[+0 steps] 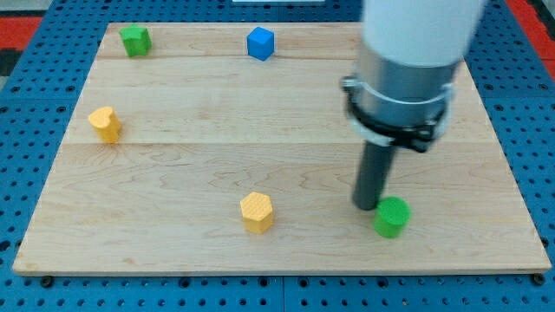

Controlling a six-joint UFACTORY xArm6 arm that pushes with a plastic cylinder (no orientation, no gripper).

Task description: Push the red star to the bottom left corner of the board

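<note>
No red star shows anywhere in the camera view; the arm may hide it. My tip (366, 206) rests on the wooden board (173, 243) at the lower right, just left of and touching or nearly touching a green cylinder (392, 217). A yellow hexagon block (257, 212) lies to the left of my tip at the bottom middle. A yellow heart-shaped block (105, 124) lies at the left. A green star-like block (134, 40) sits at the top left and a blue cube (260, 43) at the top middle.
The arm's wide white and grey body (408, 69) covers the upper right part of the board. A blue pegboard surface (26, 104) surrounds the board on all sides.
</note>
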